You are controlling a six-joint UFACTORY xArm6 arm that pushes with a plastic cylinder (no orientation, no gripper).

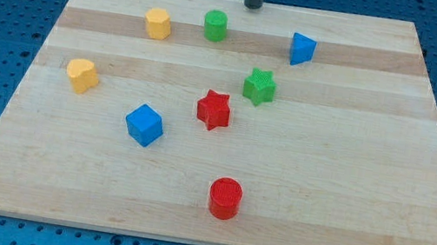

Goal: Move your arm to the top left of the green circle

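Note:
The green circle (pixel 215 25) is a short green cylinder near the view's top, left of centre, on the wooden board (pixel 340 186). My tip (pixel 253 7) is at the board's top edge, a little to the right of and above the green circle, not touching it. A yellow hexagon block (pixel 158 23) lies to the circle's left.
A blue triangular block (pixel 302 49) is at the top right. A green star (pixel 259 87) and a red star (pixel 213 110) sit near the middle. A blue cube (pixel 144 124), a yellow heart-like block (pixel 83 75) and a red cylinder (pixel 225 198) lie lower down.

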